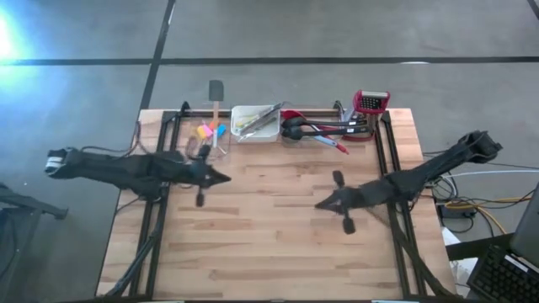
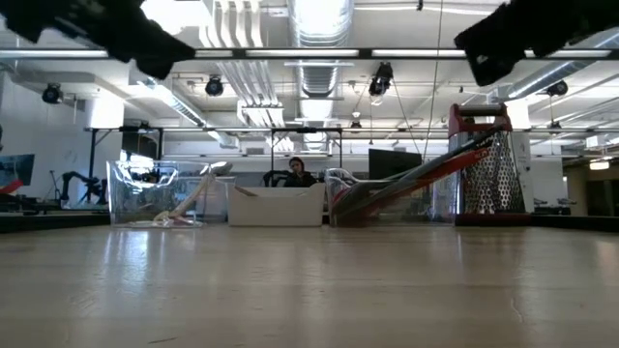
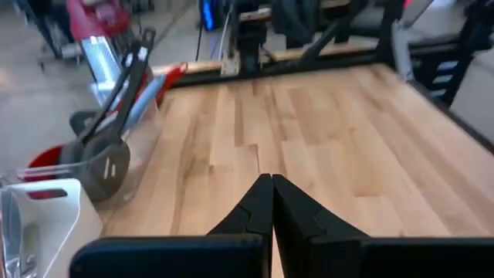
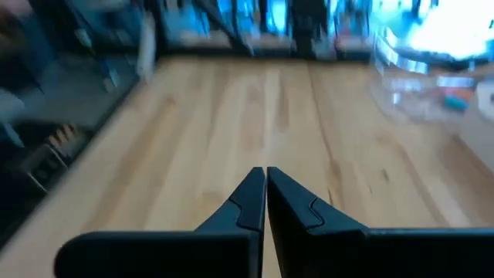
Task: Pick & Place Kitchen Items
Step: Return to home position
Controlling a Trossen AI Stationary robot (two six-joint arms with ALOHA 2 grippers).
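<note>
both the left pincer (image 1: pixel 226 178) and right pincer (image 1: pixel 320 203) are closed, empty; black spoons (image 1: pixel 316 130) lie handles rightward

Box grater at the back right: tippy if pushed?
Likely tippy: the box grater stands upright, taller than it is wide. Probably stiff, being perforated metal. Its red handle looks the safest grip.

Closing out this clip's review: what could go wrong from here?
1. The grey spatula leans far out of the left transparent bin; a knock might tip it out.
2. The left gripper, shut, hovers near that bin, so its arm's swing could clip it.
The right gripper, shut over bare table, threatens nothing.
</note>
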